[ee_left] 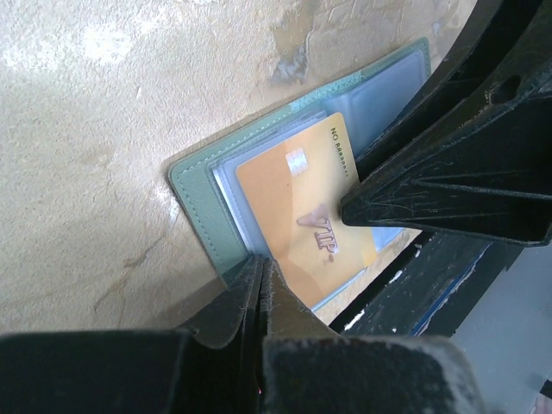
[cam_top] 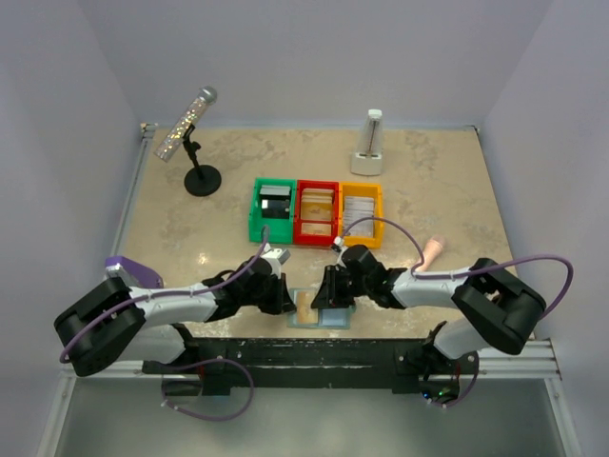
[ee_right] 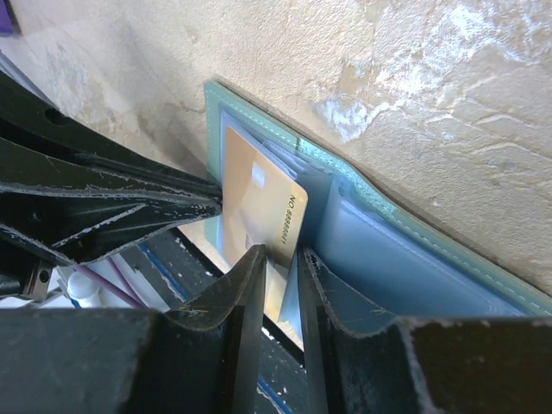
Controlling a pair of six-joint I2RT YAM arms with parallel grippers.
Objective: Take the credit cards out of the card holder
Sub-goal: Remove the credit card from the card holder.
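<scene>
**Credit card [ee_left: 297,220] caught between two grippers, pull not yet made**

The orange card lies on the open card holder [ee_left: 197,197] at the near edge of the table [cam_top: 428,190]. It sticks out of a clear pocket toward the holder's middle. The holder lies flat between the two arms.

The left gripper [ee_left: 261,267] is shut tight. Its tips sit on the holder's left rim, just beside the card's corner. It seems to be pinning the holder down, but I cannot tell whether it pinches a flap.

The right gripper [ee_right: 282,263] has its fingers a narrow way apart, with the card's free edge in the gap. No firm pinch shows.

The step in hand looks like drawing this card out. Next, the right fingers would need to close onto the card and slide it straight along the pocket while the left holds the holder in place.

Farther back stand a green bin [cam_top: 271,209], a red bin [cam_top: 317,211] and a yellow bin [cam_top: 361,209]. Each holds cards, well apart from the holder.
</scene>
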